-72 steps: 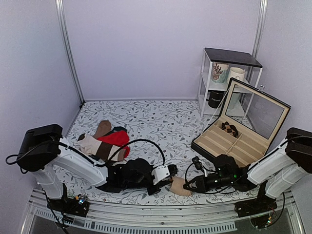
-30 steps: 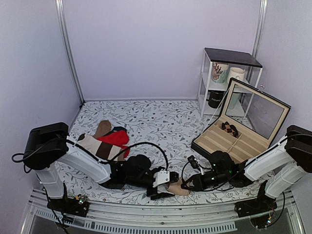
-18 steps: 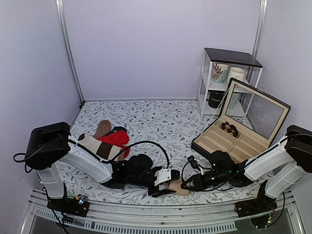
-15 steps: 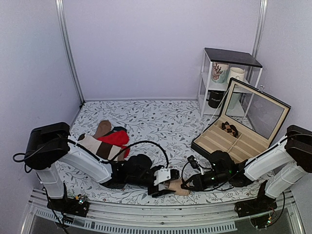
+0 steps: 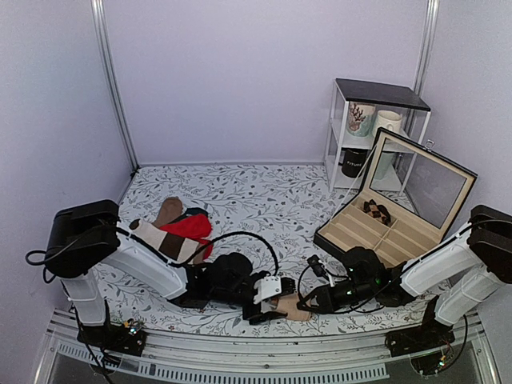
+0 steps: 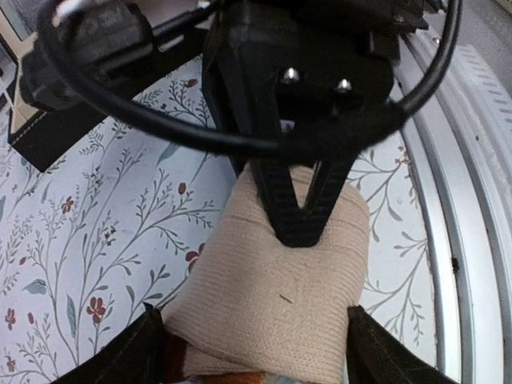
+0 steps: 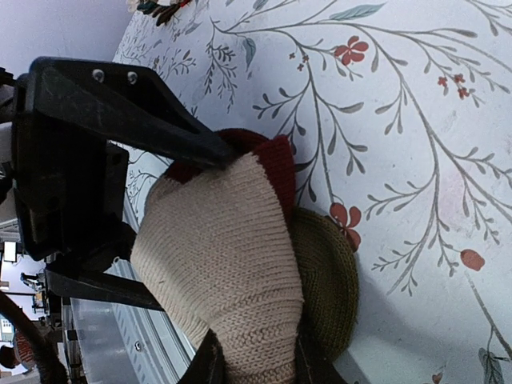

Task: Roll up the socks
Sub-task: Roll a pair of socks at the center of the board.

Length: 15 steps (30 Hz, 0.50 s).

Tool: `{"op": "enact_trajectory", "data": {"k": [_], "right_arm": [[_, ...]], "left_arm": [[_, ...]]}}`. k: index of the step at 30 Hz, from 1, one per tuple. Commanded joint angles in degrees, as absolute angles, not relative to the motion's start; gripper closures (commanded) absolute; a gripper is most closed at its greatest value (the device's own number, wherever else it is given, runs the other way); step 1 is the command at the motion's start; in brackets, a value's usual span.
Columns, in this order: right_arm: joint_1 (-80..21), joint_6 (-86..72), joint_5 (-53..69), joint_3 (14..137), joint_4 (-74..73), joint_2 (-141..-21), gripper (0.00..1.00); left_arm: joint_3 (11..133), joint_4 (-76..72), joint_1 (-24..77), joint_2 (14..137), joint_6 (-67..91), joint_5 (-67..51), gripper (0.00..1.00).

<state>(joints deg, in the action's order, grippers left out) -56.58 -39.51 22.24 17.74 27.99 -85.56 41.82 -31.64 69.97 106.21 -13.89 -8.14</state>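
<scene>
Holding one beige sock roll (image 5: 376, 211), open box (image 5: 346, 242), shelf (image 5: 381, 93) with mugs (image 5: 361, 119), socks (image 5: 293, 307) outside

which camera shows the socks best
Right wrist: the socks fill part of the frame, beige knit over maroon and olive layers. Left wrist shows mostly their beige top; top external, a small tan patch.

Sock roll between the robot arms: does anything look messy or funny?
Yes. The sock roll near the front looks lopsided: dark red and olive layers poke out one side instead of staying tucked in. The loose socks at the left lie in a jumble.
</scene>
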Motion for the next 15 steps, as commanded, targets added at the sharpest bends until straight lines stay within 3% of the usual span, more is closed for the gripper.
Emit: {"op": "enact_trajectory", "data": {"k": [1, 5, 10, 15], "right_arm": [[-56.8, -38.4, 21.1, 15.8, 14.9, -88.6, 0.91], [-56.7, -38.4, 21.1, 15.9, 14.9, -88.8, 0.91], [-56.7, -38.3, 21.3, 15.8, 14.9, -88.7, 0.91], [-56.8, -38.4, 21.6, 15.9, 14.8, -88.6, 0.91]], "left_arm": [[43.2, -29.6, 69.1, 109.0, -13.2, -9.4, 0.23], [43.2, -29.8, 69.1, 109.8, -12.3, -9.0, 0.31], [43.4, -29.8, 69.1, 110.0, -12.2, -9.2, 0.53], [43.9, -29.9, 69.1, 111.0, -12.4, -9.1, 0.63]]}}
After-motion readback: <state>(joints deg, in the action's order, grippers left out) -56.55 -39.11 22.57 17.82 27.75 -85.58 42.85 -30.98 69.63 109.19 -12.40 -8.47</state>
